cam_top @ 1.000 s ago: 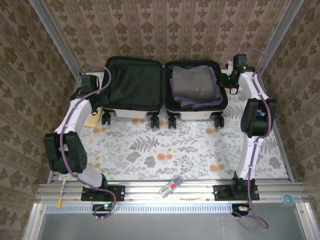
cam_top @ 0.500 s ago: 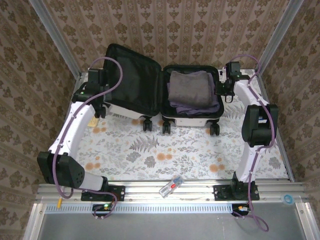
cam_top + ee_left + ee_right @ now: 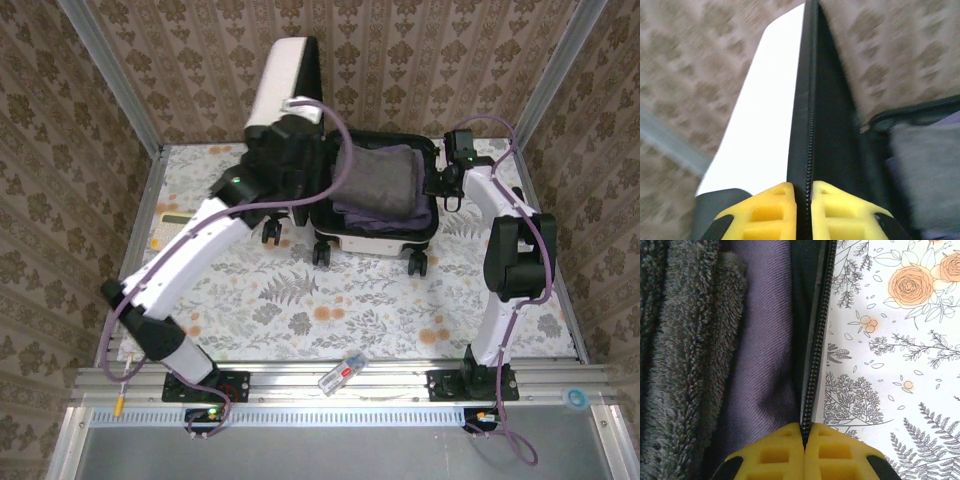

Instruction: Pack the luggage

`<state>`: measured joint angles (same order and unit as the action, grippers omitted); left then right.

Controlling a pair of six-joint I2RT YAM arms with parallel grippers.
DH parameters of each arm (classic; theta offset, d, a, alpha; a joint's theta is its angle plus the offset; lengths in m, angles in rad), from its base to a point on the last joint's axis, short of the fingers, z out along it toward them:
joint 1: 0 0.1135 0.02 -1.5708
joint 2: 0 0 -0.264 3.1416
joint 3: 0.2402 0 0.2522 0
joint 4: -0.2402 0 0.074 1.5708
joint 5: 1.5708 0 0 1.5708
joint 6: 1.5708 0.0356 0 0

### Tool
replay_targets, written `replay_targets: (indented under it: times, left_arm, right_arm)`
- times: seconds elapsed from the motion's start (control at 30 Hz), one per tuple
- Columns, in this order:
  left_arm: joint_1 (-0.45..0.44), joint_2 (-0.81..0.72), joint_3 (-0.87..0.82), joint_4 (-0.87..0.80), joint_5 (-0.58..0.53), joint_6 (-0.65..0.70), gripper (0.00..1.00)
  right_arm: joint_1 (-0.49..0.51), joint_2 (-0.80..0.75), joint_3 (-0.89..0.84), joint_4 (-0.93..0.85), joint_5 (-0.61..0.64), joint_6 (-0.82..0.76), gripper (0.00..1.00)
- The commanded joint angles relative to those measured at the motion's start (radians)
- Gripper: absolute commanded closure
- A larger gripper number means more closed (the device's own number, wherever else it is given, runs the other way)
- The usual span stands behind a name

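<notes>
The luggage (image 3: 372, 243), a rounded white hard shell lined in black fabric, sits at the upper centre of the overhead view on the floral-printed worktop (image 3: 330, 300). Inside, fluffy grey fleece (image 3: 680, 340) lies on smooth purple weave (image 3: 760, 340). The left hand (image 3: 803, 192) pinches the toothed zip rim of the lid (image 3: 283, 75); the right hand (image 3: 804, 432) pinches the base's rim. A second ago the lid lay flat open; now it stands nearly upright.
</notes>
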<state>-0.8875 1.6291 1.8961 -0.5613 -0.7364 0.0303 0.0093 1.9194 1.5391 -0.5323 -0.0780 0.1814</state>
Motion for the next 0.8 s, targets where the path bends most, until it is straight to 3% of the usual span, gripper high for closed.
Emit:
replay_targets:
  times: [0.0,0.03,0.17,0.27,0.4,0.5,0.77]
  left_arm:
    - [-0.121,0.169,0.138,0.049,0.266,0.050,0.57]
    - [-0.140,0.204,0.201,0.039,0.276,0.062,0.44]
    - [-0.167,0.254,0.353,0.027,0.341,0.081,0.37]
    - [-0.166,0.197,0.312,0.090,0.411,0.084,0.31]
    - [-0.137,0.072,0.135,0.194,0.402,0.070,0.25]
    - [-0.057,-0.028,-0.021,0.238,0.412,0.000,0.23]
    - [0.258,-0.209,-0.373,0.223,0.476,-0.219,0.22]
  right_arm:
    - [0.058,-0.027,-0.029,0.052,-0.205,0.031,0.99]
    - [0.052,-0.026,-0.031,0.055,-0.211,0.037,0.95]
    - [0.013,-0.045,-0.050,0.084,-0.245,0.066,0.77]
    - [-0.035,-0.079,-0.084,0.120,-0.289,0.109,0.59]
    - [-0.119,-0.134,-0.149,0.189,-0.345,0.187,0.42]
    - [-0.168,-0.164,-0.184,0.220,-0.375,0.227,0.37]
    - [-0.207,-0.216,-0.217,0.242,-0.405,0.260,0.25]
